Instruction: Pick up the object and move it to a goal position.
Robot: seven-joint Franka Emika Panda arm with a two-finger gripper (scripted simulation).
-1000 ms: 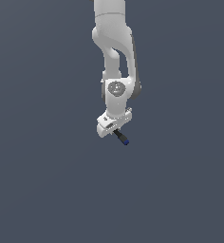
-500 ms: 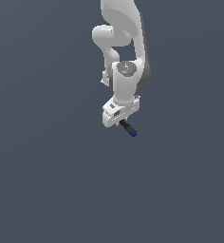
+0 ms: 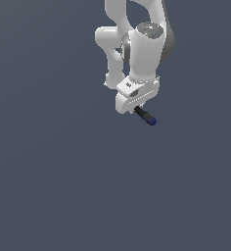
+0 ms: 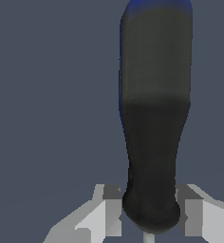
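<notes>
The object is a small screwdriver (image 3: 145,116) with a chunky black handle and a blue end cap. It sticks out sideways from under my gripper (image 3: 135,109), toward the exterior view's right, well above the grey floor. In the wrist view the black handle (image 4: 154,118) fills the middle, with the blue cap at its far end. My gripper (image 4: 149,216) is shut on the narrow end of the handle, a finger pad (image 4: 112,211) pressing each side. A sliver of the thin metal shaft (image 4: 147,237) shows between the fingers.
Plain dark grey ground (image 3: 54,186) fills the rest of both views. The white arm (image 3: 142,49) reaches down from above in the exterior view. No other objects show.
The arm has carried the screwdriver upward and toward the exterior view's right over the last second. The grip on the handle is unchanged.
</notes>
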